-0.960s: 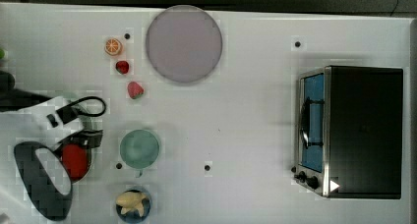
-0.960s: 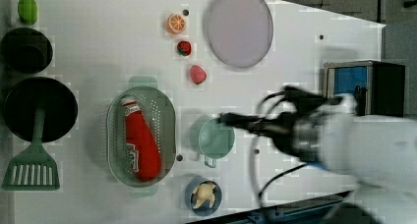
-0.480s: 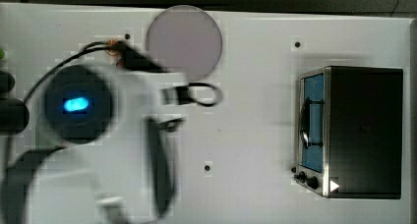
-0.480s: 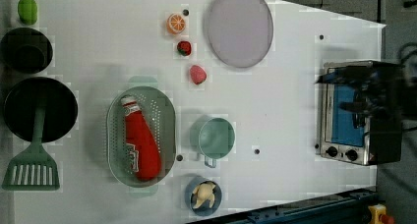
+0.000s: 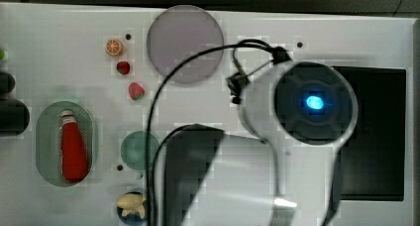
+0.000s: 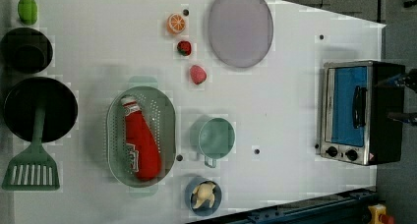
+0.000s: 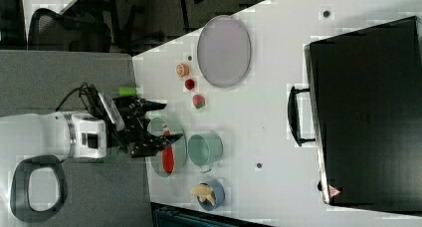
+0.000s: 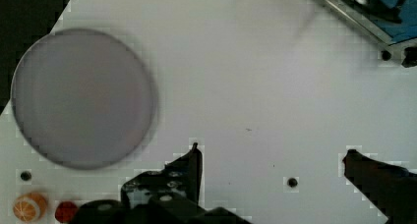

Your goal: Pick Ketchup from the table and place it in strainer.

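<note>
Inside the strainer (image 6: pixel 167 117) — Ketchup (image 6: pixel 141 144) lying flat, pincer (image 8: pixel 270 160) open, empty.

A grey round plate (image 6: pixel 240 27) lies on the white table (image 6: pixel 285 111), and beside it, toward the left view's left, sit an orange slice (image 6: pixel 176 23), a strawberry (image 6: pixel 184 48) and a second, pinker strawberry (image 6: pixel 197 74) in a loose row. Well apart from the plate, at the left view's right, stands a toaster oven (image 6: pixel 361 112) with a blue door. Below the plate in the left view are a green cup (image 6: pixel 215 138) and a small blue bowl (image 6: pixel 203 196) of pale food; far from the plate, at the left view's left, are a lime (image 6: pixel 27 10), a black bowl (image 6: pixel 25 49) and a black pan (image 6: pixel 39 108) with a green spatula (image 6: pixel 32 167).
</note>
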